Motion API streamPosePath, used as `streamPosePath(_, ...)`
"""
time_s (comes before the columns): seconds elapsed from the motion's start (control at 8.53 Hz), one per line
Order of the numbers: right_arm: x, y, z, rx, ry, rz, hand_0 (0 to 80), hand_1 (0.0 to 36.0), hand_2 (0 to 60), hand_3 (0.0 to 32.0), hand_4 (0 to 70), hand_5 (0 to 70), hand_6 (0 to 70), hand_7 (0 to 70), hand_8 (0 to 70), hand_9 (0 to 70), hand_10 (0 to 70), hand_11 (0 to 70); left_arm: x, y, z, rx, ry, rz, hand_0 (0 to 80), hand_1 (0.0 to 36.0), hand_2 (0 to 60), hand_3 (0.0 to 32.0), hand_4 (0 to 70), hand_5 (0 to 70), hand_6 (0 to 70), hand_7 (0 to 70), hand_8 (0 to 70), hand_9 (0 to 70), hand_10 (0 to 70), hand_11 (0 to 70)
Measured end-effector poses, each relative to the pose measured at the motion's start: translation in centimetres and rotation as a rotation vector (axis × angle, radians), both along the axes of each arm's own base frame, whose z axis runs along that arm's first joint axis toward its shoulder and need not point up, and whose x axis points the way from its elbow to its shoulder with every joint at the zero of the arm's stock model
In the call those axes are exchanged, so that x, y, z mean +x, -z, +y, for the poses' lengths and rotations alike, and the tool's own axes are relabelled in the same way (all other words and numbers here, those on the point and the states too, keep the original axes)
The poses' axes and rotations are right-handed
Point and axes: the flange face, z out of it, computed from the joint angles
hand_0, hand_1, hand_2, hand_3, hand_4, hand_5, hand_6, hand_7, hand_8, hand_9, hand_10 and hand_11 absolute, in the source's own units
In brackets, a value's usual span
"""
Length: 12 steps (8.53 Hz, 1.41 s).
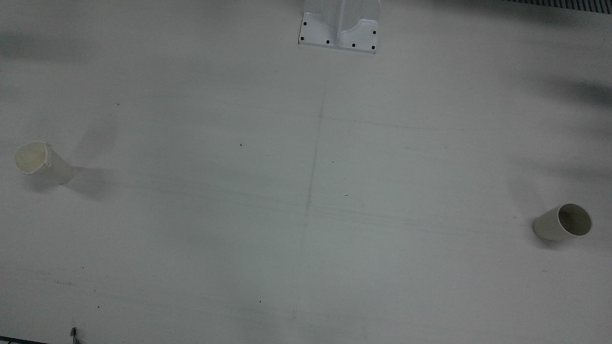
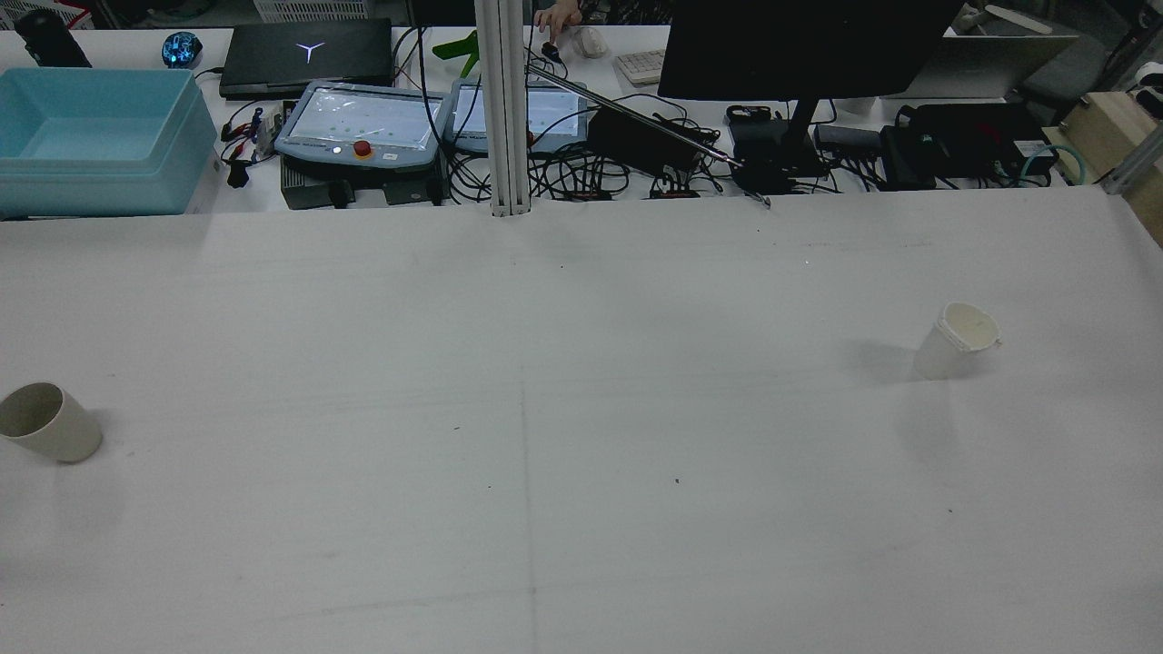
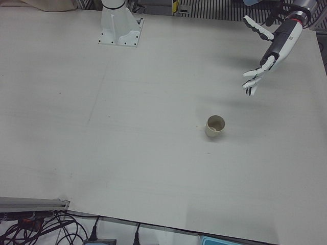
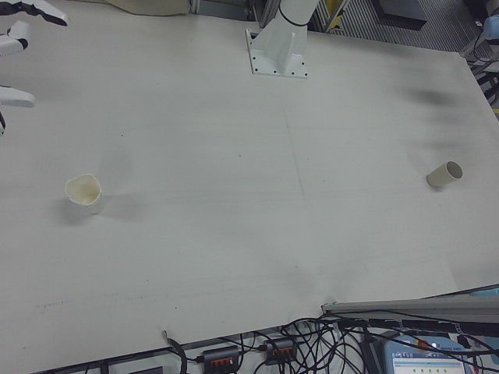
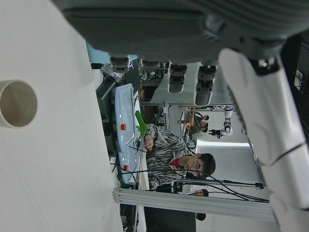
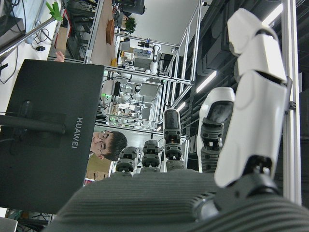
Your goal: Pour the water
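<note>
Two white paper cups stand far apart on the white table. The cup on my left side [image 1: 563, 222] [image 2: 45, 422] [image 3: 213, 126] [image 4: 444, 174] [image 5: 17, 103] looks empty, with a dark inside. The cup on my right side [image 1: 42, 162] [image 2: 959, 341] [image 4: 84, 192] has a dented rim and a pale inside. My left hand [image 3: 264, 55] hovers open above the table, behind and to the side of the left cup, with fingers [image 5: 256, 121] spread. My right hand [image 4: 15, 43] shows at the frame's top left corner, open, well away from the right cup; its fingers [image 6: 256, 92] are extended.
A white arm pedestal [image 1: 340, 26] [image 3: 120, 25] [image 4: 281, 47] is bolted at the table's robot side. Past the far edge stand a blue bin [image 2: 91, 136], teach pendants [image 2: 363, 123], a post [image 2: 504, 109] and a monitor [image 2: 800, 45]. A person [image 5: 169, 154] sits there.
</note>
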Motion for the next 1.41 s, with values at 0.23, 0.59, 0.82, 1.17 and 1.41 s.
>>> streamPosePath(0.23,1.0,1.5,0.6,0.014,-0.019,-0.008,56.0,17.6,22.0,0.0,58.0,52.8,24.0,31.7,10.8,11.6,6.5,10.5,-0.2,-0.2,-0.5,-0.003,0.011,0.002,49.5,10.4,2.6,5.6,11.5,22.8,4.7,18.2,2.4,2.2,3.8,7.0)
streamPosePath(0.59,0.8,1.2,0.7,0.008,-0.019,0.017,55.3,16.3,20.0,0.0,57.1,52.2,24.3,31.8,11.1,11.8,7.0,11.0,-0.4,-2.2,-1.4,0.000,0.026,-0.001,48.2,8.8,1.3,8.2,8.0,19.1,2.2,16.4,2.6,1.8,4.0,7.2)
streamPosePath(0.82,0.6,1.1,0.6,0.006,-0.014,0.020,54.3,15.1,16.3,0.0,53.2,50.0,22.2,30.1,10.4,11.1,7.0,11.1,-0.5,-2.3,-1.3,0.015,0.030,0.001,47.3,7.4,0.1,9.4,4.8,17.3,0.1,15.3,2.7,1.6,4.4,7.8)
streamPosePath(1.17,-0.1,0.2,0.4,-0.012,0.003,0.026,54.4,15.2,16.9,0.0,54.0,50.8,22.6,30.2,10.5,11.2,7.2,11.4,-0.7,-2.2,-1.0,0.021,0.048,0.017,47.4,7.2,0.0,8.6,5.4,17.6,0.2,15.4,2.6,1.6,3.8,6.9)
streamPosePath(1.41,-0.4,0.0,0.2,-0.016,0.008,0.029,53.9,14.6,15.5,0.0,51.0,49.6,21.4,29.8,10.5,11.1,7.3,11.5,-0.8,-2.5,-0.6,0.011,0.052,0.018,48.0,8.5,0.1,8.6,5.3,18.1,0.1,15.2,2.7,1.6,3.7,6.8)
